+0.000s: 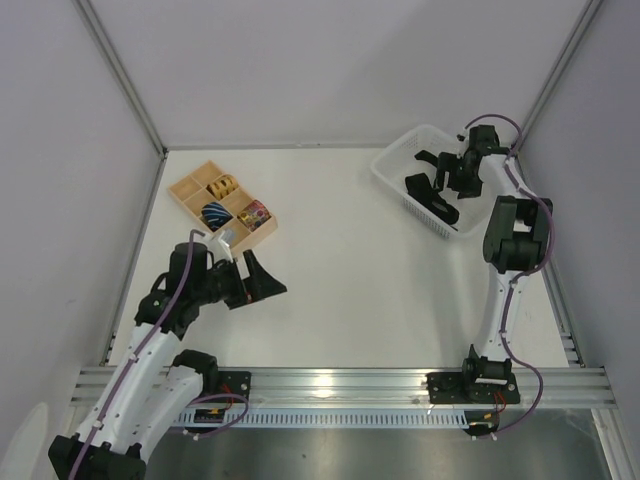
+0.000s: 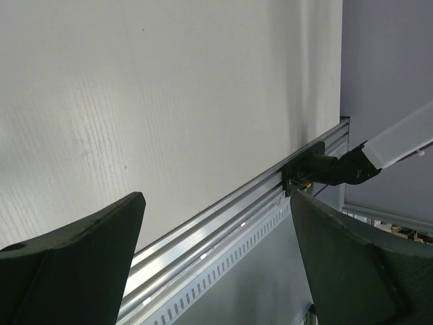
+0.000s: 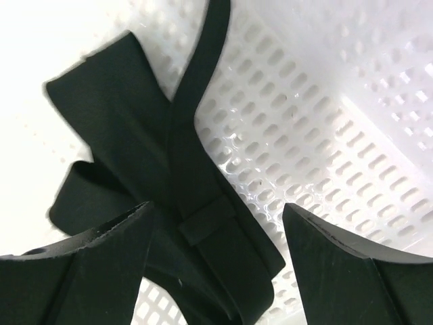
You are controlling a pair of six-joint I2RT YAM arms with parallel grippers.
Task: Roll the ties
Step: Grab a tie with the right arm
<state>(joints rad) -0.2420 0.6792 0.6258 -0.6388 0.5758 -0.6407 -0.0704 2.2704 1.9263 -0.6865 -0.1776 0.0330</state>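
Note:
A black tie (image 3: 145, 128) lies loosely folded in a white perforated basket (image 3: 325, 135), its keeper loop facing up. In the top view the tie (image 1: 441, 209) is in the basket (image 1: 393, 184) at the back right. My right gripper (image 3: 216, 210) is open and hangs just above the tie, one finger on each side of the folded strip, holding nothing. It reaches into the basket in the top view (image 1: 437, 168). My left gripper (image 1: 272, 280) is open and empty above the table at the left. In the left wrist view (image 2: 215, 203) bare table and the aluminium rail lie between its fingers.
A wooden divided tray (image 1: 188, 192) stands at the back left, holding a yellow coil (image 1: 222, 185), a dark blue patterned coil (image 1: 215, 213) and a colourful coil (image 1: 255, 212). The aluminium rail (image 2: 223, 210) runs along the near edge. Walls close in the left, back and right.

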